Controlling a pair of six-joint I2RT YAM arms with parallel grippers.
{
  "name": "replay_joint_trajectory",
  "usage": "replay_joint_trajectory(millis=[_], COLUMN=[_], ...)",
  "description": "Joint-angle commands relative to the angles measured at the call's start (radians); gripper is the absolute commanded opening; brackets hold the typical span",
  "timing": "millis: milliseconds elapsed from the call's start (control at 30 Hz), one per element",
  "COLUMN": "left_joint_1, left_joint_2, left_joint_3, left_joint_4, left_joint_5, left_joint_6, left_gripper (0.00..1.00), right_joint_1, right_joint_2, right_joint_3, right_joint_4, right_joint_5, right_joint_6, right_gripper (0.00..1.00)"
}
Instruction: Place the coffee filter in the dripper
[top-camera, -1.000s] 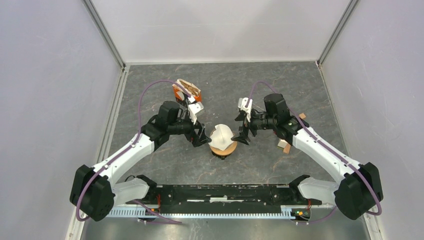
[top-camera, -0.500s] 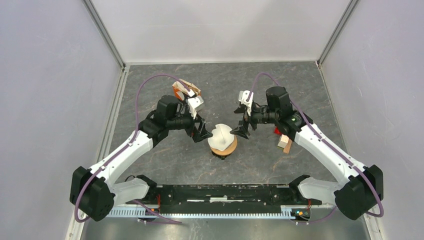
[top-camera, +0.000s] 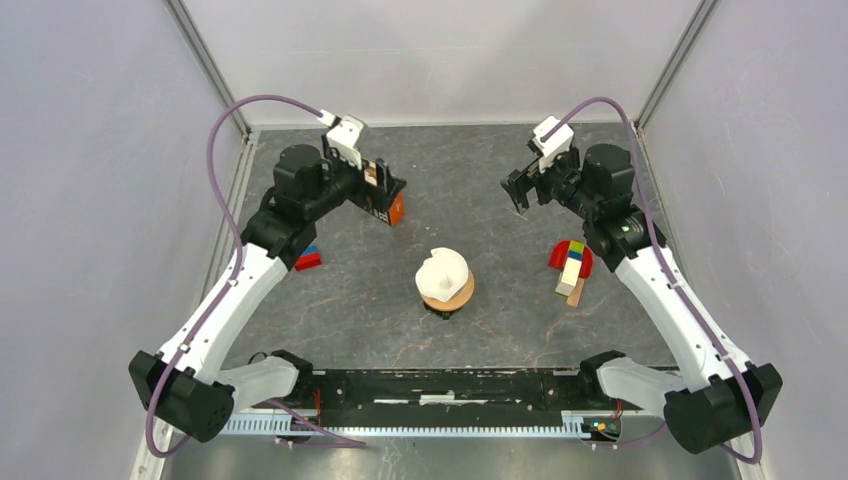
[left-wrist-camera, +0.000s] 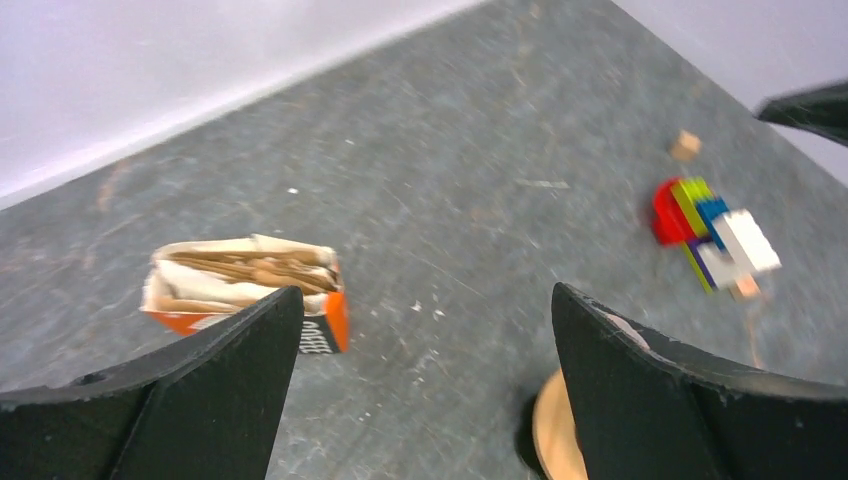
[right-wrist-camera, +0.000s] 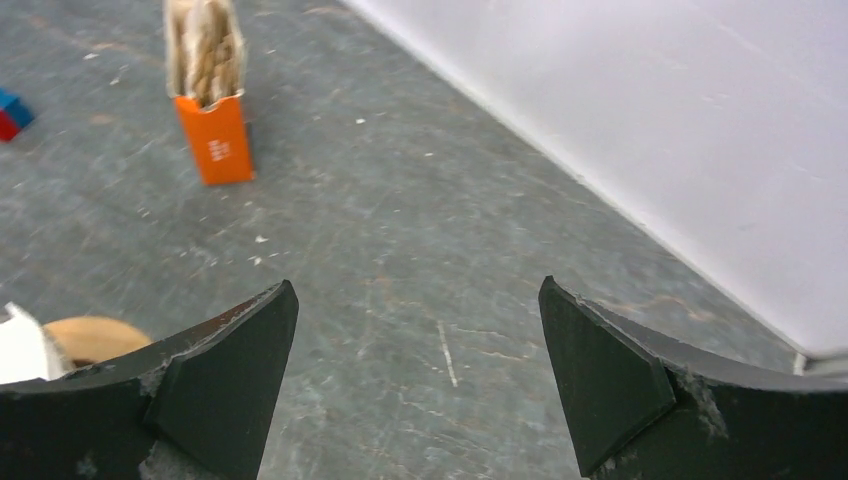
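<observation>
Withdrawn from the dripper (top-camera: 452, 297), the left fingers (left-wrist-camera: 220, 385) stand at its 11 o'clock and the right fingers (right-wrist-camera: 215, 375) at 1 o'clock, both spread wide and empty; the white coffee filter (top-camera: 443, 270) sits in it at bench (top-camera: 500, 185) centre.

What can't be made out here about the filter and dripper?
- Glass cone of the dripper: top view, covered by the coffee filter; only the collar shows.
- How deep the filter sits: top view, too small.
- Left wrist: dripper cut by the bottom edge and a jaw.
- Right wrist: filter cut by the left edge.
</observation>
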Motion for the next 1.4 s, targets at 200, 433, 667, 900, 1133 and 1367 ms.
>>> replay_joint_trajectory(millis=[200, 433, 667, 900, 1133, 1367], left_joint_1=[0.072, 0.088, 0.104, 0.104, 0.106, 0.106], left_joint_2=[-0.019, -0.072, -0.093, -0.090, -0.090, -0.089], left_joint_3=[0.025, -0.054, -0.086, -0.102, -0.118, -0.134], left_joint_4=[0.129, 0.240, 0.240, 0.240, 0.240, 0.274], left_joint_5=[-0.249, -0.346, -0.346, -0.297, -0.269, -0.237], left_joint_6=[-0.079, -0.009, -0.015, -0.030, -0.035, -0.034], left_gripper=[1.00, 1.00, 1.00, 1.00, 1.00, 1.00], right_joint_1=[0.003, 0.003, 0.003, 0.002, 0.003, 0.003], right_joint_2=[-0.081, -0.085, -0.090, -0.095, -0.097, -0.091], right_joint_3=[0.002, 0.007, -0.013, -0.023, -0.022, -0.019], right_joint_4=[0.120, 0.122, 0.119, 0.119, 0.112, 0.113], right_joint_5=[0.295, 0.299, 0.265, 0.268, 0.265, 0.255], right_joint_6=[-0.014, -0.026, -0.024, -0.030, -0.033, -0.032], right_gripper=[0.98, 0.98, 0.98, 0.98, 0.98, 0.98])
